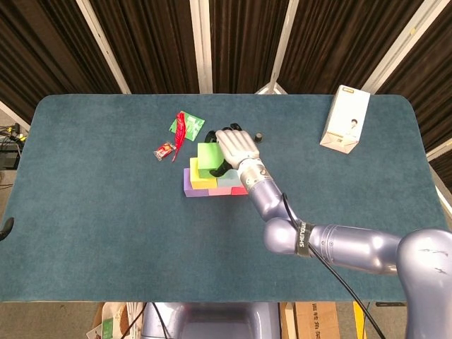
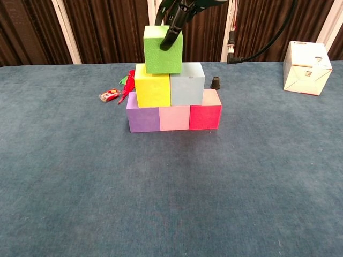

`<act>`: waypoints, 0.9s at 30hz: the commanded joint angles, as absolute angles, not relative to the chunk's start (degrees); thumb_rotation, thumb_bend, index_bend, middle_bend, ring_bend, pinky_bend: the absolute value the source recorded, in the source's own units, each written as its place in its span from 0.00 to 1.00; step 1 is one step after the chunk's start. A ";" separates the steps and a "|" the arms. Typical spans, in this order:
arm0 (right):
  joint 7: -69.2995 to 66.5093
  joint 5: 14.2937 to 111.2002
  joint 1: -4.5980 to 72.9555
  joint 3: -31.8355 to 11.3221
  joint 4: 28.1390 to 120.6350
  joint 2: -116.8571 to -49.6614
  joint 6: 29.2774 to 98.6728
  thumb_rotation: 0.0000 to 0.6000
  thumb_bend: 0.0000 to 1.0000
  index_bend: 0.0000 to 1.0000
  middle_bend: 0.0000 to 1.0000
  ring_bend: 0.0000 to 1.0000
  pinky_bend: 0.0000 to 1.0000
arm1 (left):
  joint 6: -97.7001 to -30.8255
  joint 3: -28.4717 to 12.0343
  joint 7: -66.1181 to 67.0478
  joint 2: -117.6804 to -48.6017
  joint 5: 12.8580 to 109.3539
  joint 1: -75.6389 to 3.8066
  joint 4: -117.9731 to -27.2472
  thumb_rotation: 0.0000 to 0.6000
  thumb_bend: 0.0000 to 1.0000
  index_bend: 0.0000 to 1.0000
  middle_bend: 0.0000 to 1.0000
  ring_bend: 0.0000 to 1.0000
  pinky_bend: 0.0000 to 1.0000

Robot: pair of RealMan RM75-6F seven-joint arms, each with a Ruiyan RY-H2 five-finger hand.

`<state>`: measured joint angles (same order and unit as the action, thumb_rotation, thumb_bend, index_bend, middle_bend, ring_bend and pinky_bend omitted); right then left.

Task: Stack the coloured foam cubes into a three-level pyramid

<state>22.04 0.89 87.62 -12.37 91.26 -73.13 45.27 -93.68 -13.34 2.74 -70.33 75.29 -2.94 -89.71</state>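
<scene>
The base row has a purple cube [image 2: 143,119], a pink cube [image 2: 174,118] and a red cube [image 2: 205,116]. On top of them stand a yellow cube [image 2: 152,85] and a grey-blue cube [image 2: 187,84]. My right hand [image 1: 236,145] grips a green cube [image 2: 162,49] from above, its dark fingers [image 2: 174,24] on the front face. The green cube [image 1: 207,157] sits at the third level, mostly over the yellow cube, its right edge reaching past the seam. I cannot tell whether it touches them. Of my left hand only a dark fingertip shows, at the left edge.
A white carton [image 1: 345,119] stands at the back right of the table. A small black cap [image 2: 215,82] sits just behind the red cube. Red and green wrappers [image 1: 185,126] and a small red packet [image 1: 164,150] lie behind the stack's left.
</scene>
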 commanded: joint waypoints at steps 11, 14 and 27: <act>22.46 1.92 85.96 -13.60 92.01 -72.99 44.82 1.00 0.25 0.39 0.32 0.18 0.00 | -94.04 -13.37 3.24 -70.50 75.20 -2.87 -89.92 1.00 0.30 0.00 0.00 0.00 0.00; 22.31 2.21 85.60 -13.81 91.90 -73.10 45.00 1.00 0.25 0.38 0.32 0.18 0.00 | -94.16 -13.40 3.34 -70.56 75.17 -2.84 -89.93 1.00 0.30 0.00 0.00 0.00 0.00; 22.72 2.90 84.71 -14.83 91.77 -73.49 44.96 1.00 0.25 0.36 0.27 0.17 0.00 | -94.35 -13.42 3.69 -70.66 75.09 -2.78 -89.97 1.00 0.30 0.00 0.00 0.00 0.00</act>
